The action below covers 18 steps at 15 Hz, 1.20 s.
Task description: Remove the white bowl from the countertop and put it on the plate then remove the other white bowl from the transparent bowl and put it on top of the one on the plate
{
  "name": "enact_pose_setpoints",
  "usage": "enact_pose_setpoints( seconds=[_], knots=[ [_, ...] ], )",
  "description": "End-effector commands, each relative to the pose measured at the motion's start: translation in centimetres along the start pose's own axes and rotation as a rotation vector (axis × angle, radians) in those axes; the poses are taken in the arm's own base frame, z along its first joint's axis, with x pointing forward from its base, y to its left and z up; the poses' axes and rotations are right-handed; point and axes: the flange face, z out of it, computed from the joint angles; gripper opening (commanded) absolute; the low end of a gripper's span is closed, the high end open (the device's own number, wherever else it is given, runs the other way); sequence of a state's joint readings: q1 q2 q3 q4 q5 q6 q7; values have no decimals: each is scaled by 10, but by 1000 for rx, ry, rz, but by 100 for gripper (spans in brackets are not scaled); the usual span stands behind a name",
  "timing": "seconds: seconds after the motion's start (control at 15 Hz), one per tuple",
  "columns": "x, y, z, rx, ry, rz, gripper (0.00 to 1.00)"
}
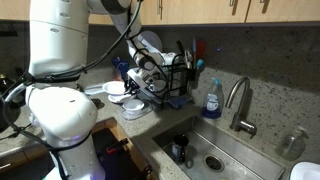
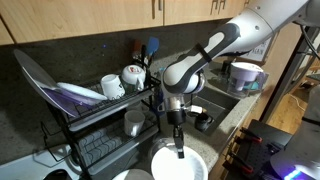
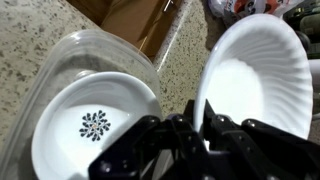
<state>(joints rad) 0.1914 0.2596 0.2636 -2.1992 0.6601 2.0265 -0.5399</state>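
Kitchen, no question: a steel sink point(image 1: 250, 160) with a curved faucet point(image 1: 244, 118) and a blue soap bottle point(image 1: 211, 98) beside it; speckled stone countertop point(image 3: 30, 40) all round. A wire dish rack point(image 2: 105, 112) holds mugs point(image 2: 133, 75); wooden cabinets point(image 2: 90, 18) hang overhead.

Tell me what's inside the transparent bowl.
In the wrist view, the transparent bowl holds the other white bowl, which has a dark dotted motif at its centre. The gripper covers that bowl's near edge, and anything under it is hidden.

dish rack point(image 1: 172, 82), soap bottle point(image 1: 211, 98), faucet point(image 1: 240, 100), sink point(image 1: 215, 158)
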Motion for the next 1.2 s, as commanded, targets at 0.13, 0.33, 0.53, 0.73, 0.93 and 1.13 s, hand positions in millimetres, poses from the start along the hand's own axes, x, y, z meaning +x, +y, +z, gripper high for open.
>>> enact_pose_setpoints(
  seconds=[0.13,0.33,0.53,0.73,0.93,1.13],
  knots=[
    [33,-36,27,3,-6,-14,2],
    [51,-59,43,-27,-7,-35,2],
    [67,-79,56,-66,2,-42,2],
    [86,-89,64,-95,49,-24,2],
    [104,-90,64,-105,103,3,2],
    [120,-83,57,-129,144,30,2]
  ],
)
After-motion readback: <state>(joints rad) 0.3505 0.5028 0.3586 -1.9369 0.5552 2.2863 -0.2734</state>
